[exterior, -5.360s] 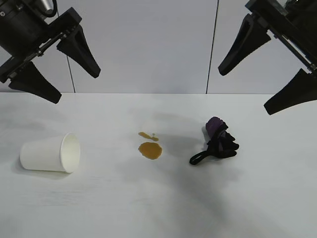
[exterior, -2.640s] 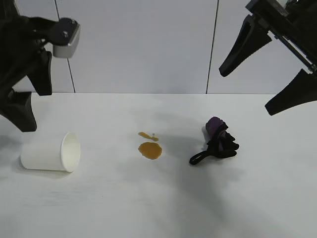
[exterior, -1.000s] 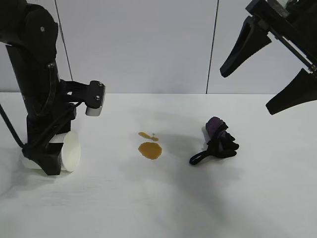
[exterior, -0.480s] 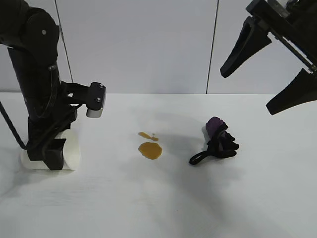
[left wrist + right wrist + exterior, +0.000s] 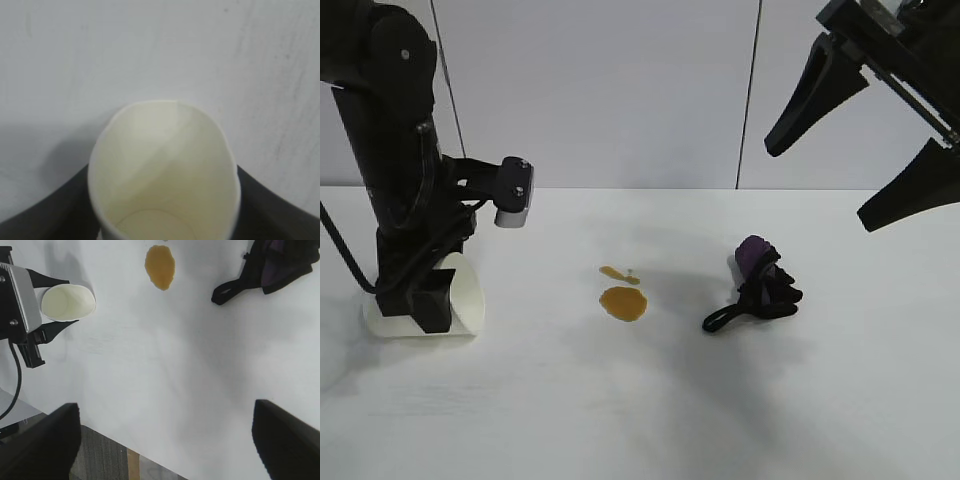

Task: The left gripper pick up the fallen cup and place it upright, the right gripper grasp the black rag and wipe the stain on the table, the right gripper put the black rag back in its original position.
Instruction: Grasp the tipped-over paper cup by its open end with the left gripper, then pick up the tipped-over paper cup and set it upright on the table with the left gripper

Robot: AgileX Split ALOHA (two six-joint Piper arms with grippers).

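Note:
The white paper cup lies on its side at the left of the table, mouth toward the centre and tipped slightly up. My left gripper is shut on the cup, one black finger on each side of its squeezed mouth. The amber stain with its small streak sits mid-table. The black rag with its purple patch lies to the right of the stain. My right gripper is open and empty, high above the rag. The right wrist view shows the cup, stain and rag.
A grey panelled wall stands behind the table. In the right wrist view the table's front edge shows, with floor beyond it. The left arm's column rises over the cup.
The left arm came down from high at the left onto the cup and closed on it. In the last half second the cup's mouth tipped up slightly. The right arm has not moved.

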